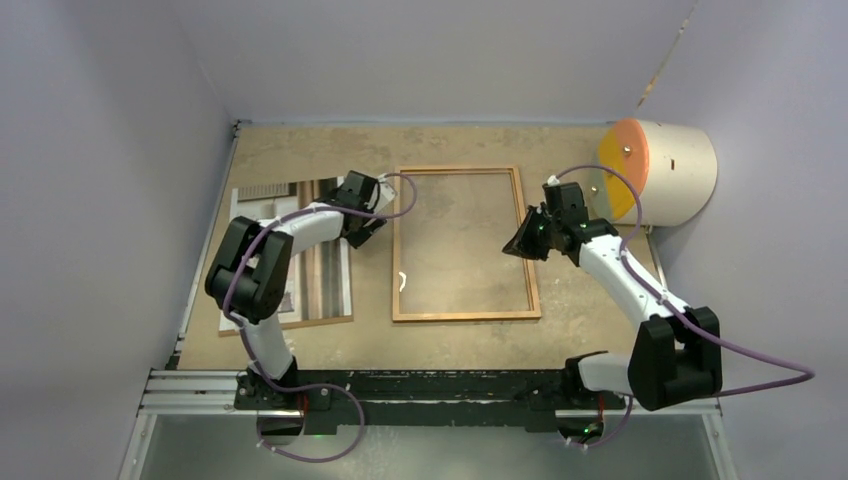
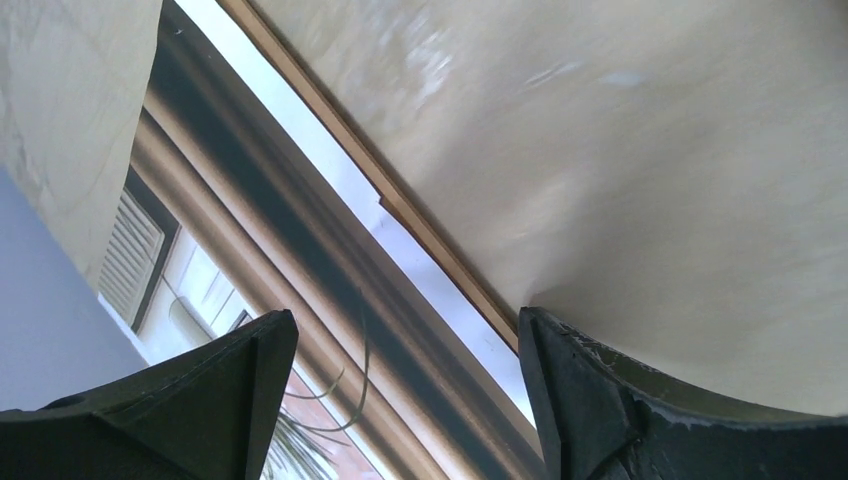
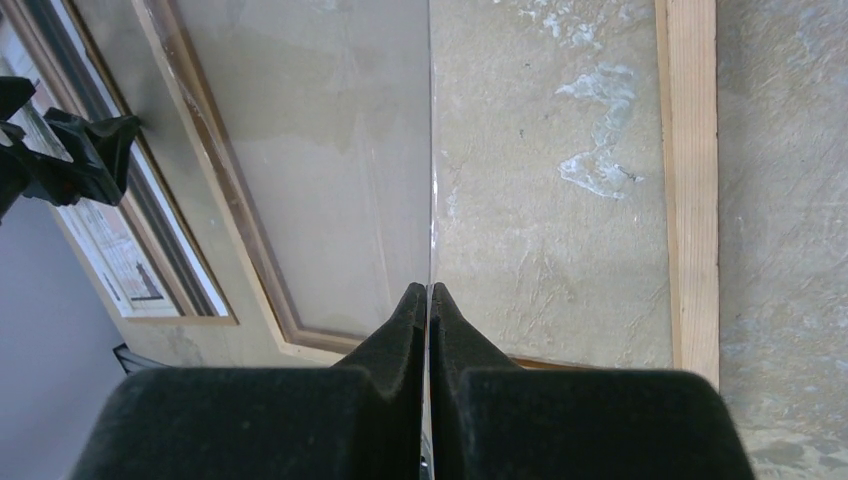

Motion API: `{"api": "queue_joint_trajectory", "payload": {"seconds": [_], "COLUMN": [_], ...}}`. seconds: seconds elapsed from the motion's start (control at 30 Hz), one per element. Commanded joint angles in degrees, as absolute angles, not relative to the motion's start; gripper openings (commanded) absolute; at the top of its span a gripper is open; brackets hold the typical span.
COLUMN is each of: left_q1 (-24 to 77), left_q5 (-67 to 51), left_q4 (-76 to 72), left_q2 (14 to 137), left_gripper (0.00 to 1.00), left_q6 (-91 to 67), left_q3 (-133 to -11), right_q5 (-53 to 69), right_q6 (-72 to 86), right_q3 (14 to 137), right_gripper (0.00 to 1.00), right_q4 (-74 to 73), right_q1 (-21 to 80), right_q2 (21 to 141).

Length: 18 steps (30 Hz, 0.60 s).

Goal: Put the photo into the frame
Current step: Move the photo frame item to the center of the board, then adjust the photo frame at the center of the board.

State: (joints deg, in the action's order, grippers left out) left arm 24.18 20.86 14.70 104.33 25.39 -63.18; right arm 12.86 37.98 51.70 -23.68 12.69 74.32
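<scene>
The left end effector (image 1: 364,226) hangs with its jaws spread wide and nothing between them. The photo (image 1: 325,268) lies flat on the counter (image 1: 300,150) directly beneath it and stretches away to its outer side. In the left wrist view the print's (image 2: 250,270) white border passes under the gap of the left end effector (image 2: 405,330), and the thin edge of a brown board (image 2: 440,250) runs right along that border. The frame (image 1: 465,316) lies flat on the counter just to the inner side of this end effector, apart from the photo. The right end effector (image 1: 527,240) sits over the frame's opposite long rail. Its jaws are clenched on the edge of a clear glass pane (image 3: 330,150), which runs forward from the right end effector (image 3: 428,295) edge-on. The frame's far rail shows through the pane on one side, and the frame's near rail (image 3: 690,180) lies below on the other side. A pale cylinder with an orange end (image 1: 665,170) stands beyond the right end effector, off the frame.
</scene>
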Motion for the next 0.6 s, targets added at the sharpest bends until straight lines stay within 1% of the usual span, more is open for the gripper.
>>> {"api": "queue_joint_trajectory", "payload": {"seconds": [0.0, 0.1, 0.17, 0.3, 0.5, 0.57], "left_q1": [21.06, 22.31, 24.36, 26.43, 27.03, 27.34], "left_q5": [21.85, 14.93, 12.32, 5.73, 0.57, 0.27], "left_q4": [22.2, 27.73, 29.54, 32.84, 34.28, 34.32], "left_q2": [102.53, 101.5, 101.59, 104.04, 107.2, 107.4], "left_gripper": [0.85, 0.85, 0.85, 0.85, 0.85, 0.85], "left_q6": [27.45, 23.27, 21.48, 17.07, 14.21, 13.74], "left_q3": [-63.41, -68.91, -71.44, -76.58, -80.34, -80.38], "right_q5": [14.0, 13.12, 10.23, 8.04, 6.03, 7.28], "right_q6": [41.53, 40.81, 40.98, 40.4, 41.95, 42.81], "right_q3": [49.49, 51.31, 53.02, 53.27, 49.03, 47.14], "right_gripper": [0.0, 0.0, 0.0, 0.0, 0.0, 0.0], "right_q4": [-18.43, -20.6, -21.68, -19.45, -13.66, -11.34], "right_q1": [13.09, 13.1, 13.01, 12.88, 12.83, 12.83], "right_q2": [72.29, 71.89, 71.25, 70.05, 68.99, 68.66]}}
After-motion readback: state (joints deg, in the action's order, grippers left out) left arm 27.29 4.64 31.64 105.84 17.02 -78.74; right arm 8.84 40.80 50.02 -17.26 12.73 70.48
